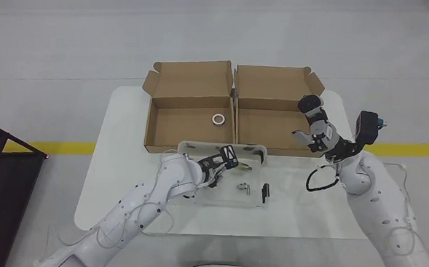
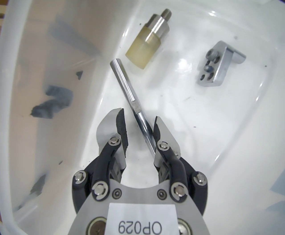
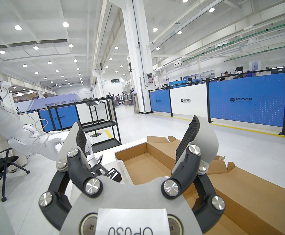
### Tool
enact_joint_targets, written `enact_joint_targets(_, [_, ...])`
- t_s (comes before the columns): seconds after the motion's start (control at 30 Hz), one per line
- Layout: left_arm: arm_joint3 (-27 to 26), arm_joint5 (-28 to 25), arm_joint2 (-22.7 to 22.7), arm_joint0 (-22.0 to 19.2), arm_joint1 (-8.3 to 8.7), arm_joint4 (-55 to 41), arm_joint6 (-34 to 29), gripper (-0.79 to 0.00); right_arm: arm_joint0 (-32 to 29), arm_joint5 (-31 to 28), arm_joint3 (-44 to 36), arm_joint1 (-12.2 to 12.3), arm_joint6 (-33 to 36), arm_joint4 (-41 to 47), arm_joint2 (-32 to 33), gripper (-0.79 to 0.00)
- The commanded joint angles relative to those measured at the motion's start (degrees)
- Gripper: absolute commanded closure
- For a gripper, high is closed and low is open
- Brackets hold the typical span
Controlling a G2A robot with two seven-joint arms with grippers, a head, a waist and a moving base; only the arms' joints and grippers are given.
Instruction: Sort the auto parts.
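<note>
My left gripper (image 2: 139,121) is open, low inside the white bin (image 2: 233,138). Its fingers straddle one end of a chrome rod (image 2: 127,89) lying on the bin floor, and the rod runs close along one finger. Beyond the rod lie a yellowish cylinder with a threaded metal tip (image 2: 148,44) and a small metal bracket with holes (image 2: 217,66). From above, the left gripper (image 1: 228,157) sits at the back of the bin (image 1: 199,145). My right gripper (image 3: 138,122) is open and holds nothing, raised over the right cardboard box (image 1: 269,129); the top view places this gripper (image 1: 308,121) at that box's right side.
Two open cardboard boxes stand side by side behind the bin. The left box (image 1: 171,124) holds a metal ring (image 1: 217,119). A dark part (image 1: 265,192) lies at the bin's right end. A black cable (image 1: 318,181) hangs by the right arm.
</note>
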Motion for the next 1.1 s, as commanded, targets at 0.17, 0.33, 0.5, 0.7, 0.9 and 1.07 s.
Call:
enact_joint_targets(0.17, [0.08, -1.7, 0.79, -0.3, -0.03, 0.24, -1.57, 0.0, 0.0, 0.0, 0.0, 0.0, 0.0, 0.0, 0.0, -0.785])
enact_joint_targets(0.33, [-0.46, -3.42, 0.83, -0.61, 0.1, 0.45, -1.75, 0.0, 0.0, 0.0, 0.0, 0.0, 0.0, 0.0, 0.0, -0.785])
enact_joint_targets(0.5, [-1.79, -5.53, -0.1, 0.02, 0.74, 1.93, -1.93, 0.0, 0.0, 0.0, 0.0, 0.0, 0.0, 0.0, 0.0, -0.785])
enact_joint_targets(0.7, [-2.37, -6.14, -1.89, 0.68, 1.38, 2.34, -1.55, 0.0, 0.0, 0.0, 0.0, 0.0, 0.0, 0.0, 0.0, -0.785])
enact_joint_targets(0.9, [-3.16, -7.59, -2.62, 1.42, 1.72, 0.88, -0.19, 0.0, 0.0, 0.0, 0.0, 0.0, 0.0, 0.0, 0.0, -0.785])
enact_joint_targets(1.07, [-3.7, -8.95, -3.58, 1.86, 2.02, -1.78, 0.88, 0.0, 0.0, 0.0, 0.0, 0.0, 0.0, 0.0, 0.0, -0.785])
